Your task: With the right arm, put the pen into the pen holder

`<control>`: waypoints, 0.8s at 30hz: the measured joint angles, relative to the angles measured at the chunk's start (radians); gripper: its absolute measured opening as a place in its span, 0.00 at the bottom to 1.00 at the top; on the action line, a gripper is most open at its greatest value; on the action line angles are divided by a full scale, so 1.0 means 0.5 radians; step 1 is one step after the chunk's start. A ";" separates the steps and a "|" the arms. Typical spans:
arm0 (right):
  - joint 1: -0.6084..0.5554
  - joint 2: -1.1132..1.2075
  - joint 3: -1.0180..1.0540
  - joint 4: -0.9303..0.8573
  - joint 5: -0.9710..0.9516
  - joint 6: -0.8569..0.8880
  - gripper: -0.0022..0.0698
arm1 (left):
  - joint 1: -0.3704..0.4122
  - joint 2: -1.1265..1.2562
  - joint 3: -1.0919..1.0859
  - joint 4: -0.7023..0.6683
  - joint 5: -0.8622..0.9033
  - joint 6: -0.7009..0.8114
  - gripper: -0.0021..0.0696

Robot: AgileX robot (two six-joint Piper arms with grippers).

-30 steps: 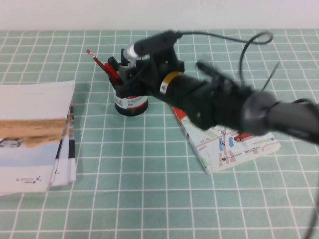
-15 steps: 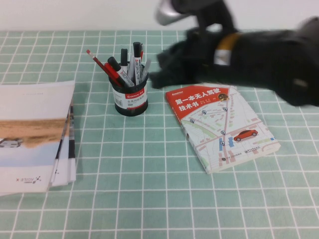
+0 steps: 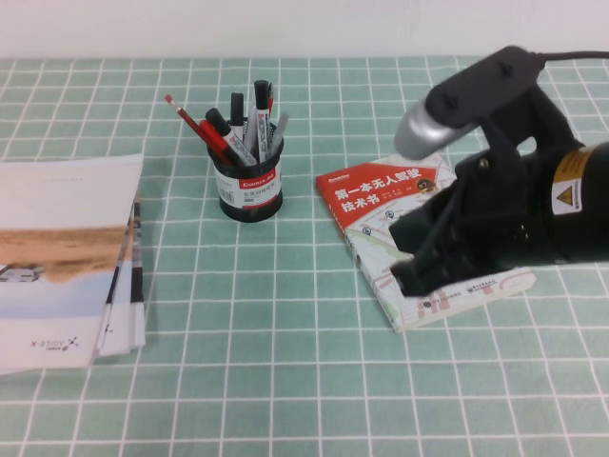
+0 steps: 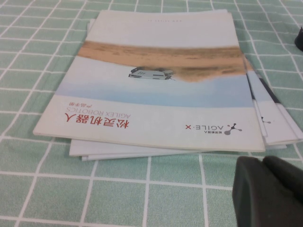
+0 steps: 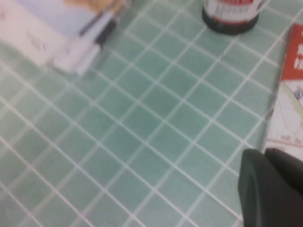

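Observation:
The black mesh pen holder stands upright left of the book; its base also shows in the right wrist view. The slim grey pen stands in it, leaning right, among black-and-white markers and red pens. My right gripper hangs over the book, well to the right of the holder and nearer to me. Its fingers are shut and empty, as the right wrist view shows. My left gripper is shut and empty, low over the cloth beside the magazines. It is out of the high view.
A red-and-white map book lies under the right arm and shows in the right wrist view. A stack of magazines lies at the left edge and fills the left wrist view. The table has a green checked cloth.
My right arm has pulled away from the holder, first up and right, then down over the book. The grey pen stays in the holder. The holder has not moved.

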 joint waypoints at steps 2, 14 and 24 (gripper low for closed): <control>0.000 0.000 0.003 -0.010 0.040 -0.032 0.00 | 0.000 0.000 0.000 0.000 0.000 0.000 0.02; -0.042 -0.316 0.382 -0.135 -0.159 -0.046 0.00 | 0.000 0.000 0.000 0.000 0.000 0.000 0.02; -0.816 -1.418 1.854 -0.004 -1.266 -0.046 0.00 | 0.000 0.000 0.000 0.000 0.000 0.000 0.02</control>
